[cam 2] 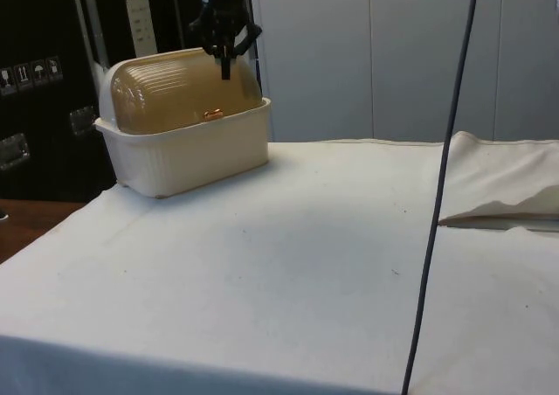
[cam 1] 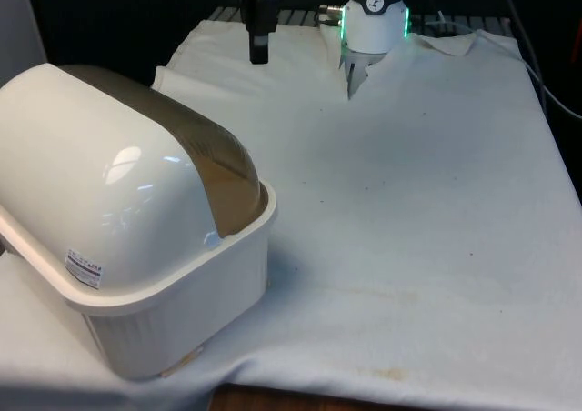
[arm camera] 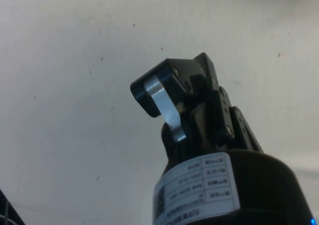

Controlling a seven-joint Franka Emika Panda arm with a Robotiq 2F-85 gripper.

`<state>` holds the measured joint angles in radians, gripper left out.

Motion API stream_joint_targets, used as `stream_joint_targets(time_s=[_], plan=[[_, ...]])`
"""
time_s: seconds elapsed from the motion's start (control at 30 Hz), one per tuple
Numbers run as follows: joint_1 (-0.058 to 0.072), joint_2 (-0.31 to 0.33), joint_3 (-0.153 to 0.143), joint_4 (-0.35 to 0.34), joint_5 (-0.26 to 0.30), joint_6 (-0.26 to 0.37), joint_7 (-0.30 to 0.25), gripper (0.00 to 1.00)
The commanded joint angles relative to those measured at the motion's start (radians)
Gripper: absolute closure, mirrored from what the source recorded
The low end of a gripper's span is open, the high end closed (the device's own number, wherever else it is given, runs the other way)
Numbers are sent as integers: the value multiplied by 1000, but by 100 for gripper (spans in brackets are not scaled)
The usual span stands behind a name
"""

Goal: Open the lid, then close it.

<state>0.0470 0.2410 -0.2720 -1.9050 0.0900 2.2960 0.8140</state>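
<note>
A cream bread box (cam 1: 173, 311) stands at the front view's left, near the table's front corner. Its brown see-through roll lid (cam 1: 214, 156) is down over the opening. In the side view the lid (cam 2: 175, 89) carries a small copper handle (cam 2: 212, 114) just above the box rim (cam 2: 188, 133). My black gripper (cam 1: 259, 55) hangs in the air above the far part of the table, well apart from the box and pointing down. In the side view the gripper's tips overlap the lid's upper part. In the wrist view the gripper (arm camera: 149, 93) is shut on nothing, over bare cloth.
The white cloth (cam 1: 418, 211) covers the table, with a wide bare stretch to the front view's right of the box. It is bunched in folds by the robot's base (cam 1: 375, 20). In the side view a dark cable (cam 2: 437, 203) hangs down and a raised fold of cloth (cam 2: 502, 181) lies to its right.
</note>
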Motion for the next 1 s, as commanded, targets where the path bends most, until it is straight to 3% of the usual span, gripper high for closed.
stream_joint_targets(time_s=[0.0,0.1,0.13,0.97], plan=[[5,-16,1,-16,-6,0,12,100],[0,-21,8,-24,0,-1,1,100],[5,-36,8,-40,-6,-1,13,100],[0,-141,61,-178,9,-16,-22,100]])
